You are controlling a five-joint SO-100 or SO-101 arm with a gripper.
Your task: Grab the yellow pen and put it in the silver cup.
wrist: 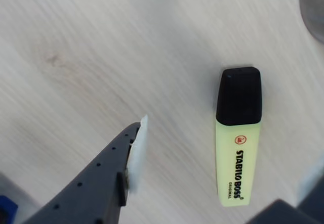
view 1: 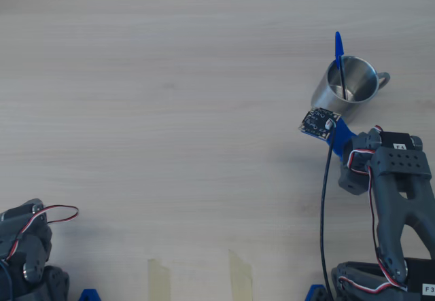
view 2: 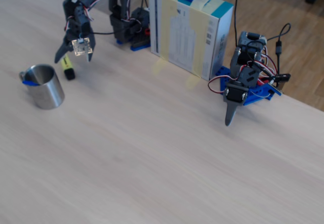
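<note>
The yellow pen [wrist: 238, 148], a fluorescent highlighter with a black cap, lies flat on the wooden table. In the wrist view my gripper [wrist: 228, 153] hangs open over it, the left finger's white pad [wrist: 136, 150] well clear of the barrel. In the fixed view the gripper [view 2: 76, 56] points down above the yellow pen [view 2: 67, 68], just behind the silver cup [view 2: 45, 86]. The overhead view shows the silver cup [view 1: 363, 82] upright beside my wrist's camera board [view 1: 319, 123]. The arm hides the pen there.
A thin blue ballpoint pen [view 1: 339, 60] stands in the cup. A second arm [view 2: 240, 90] rests at the table's far side beside a tall cardboard box [view 2: 190, 29]. Tape strips [view 1: 160, 277] mark the table near the far edge.
</note>
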